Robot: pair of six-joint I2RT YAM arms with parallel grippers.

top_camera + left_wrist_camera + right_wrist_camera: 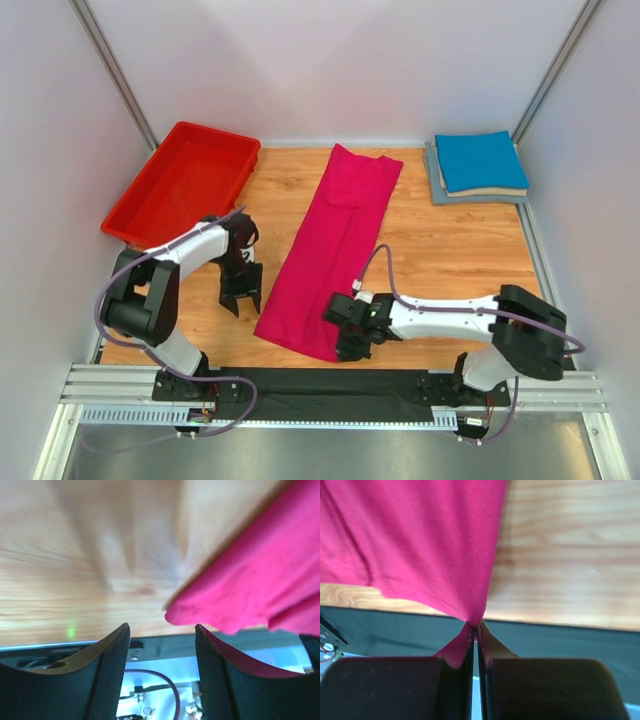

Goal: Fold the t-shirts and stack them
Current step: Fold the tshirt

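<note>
A magenta-pink t-shirt lies folded lengthwise in a long strip down the middle of the wooden table. My right gripper is shut on its near right corner; in the right wrist view the cloth runs into the closed fingertips. My left gripper is open and empty, just left of the shirt's near left corner. A bright blue folded t-shirt lies on a grey folded one at the back right.
A red plastic bin stands at the back left. White walls enclose the table on three sides. A black strip and a metal rail run along the near edge, by the arm bases.
</note>
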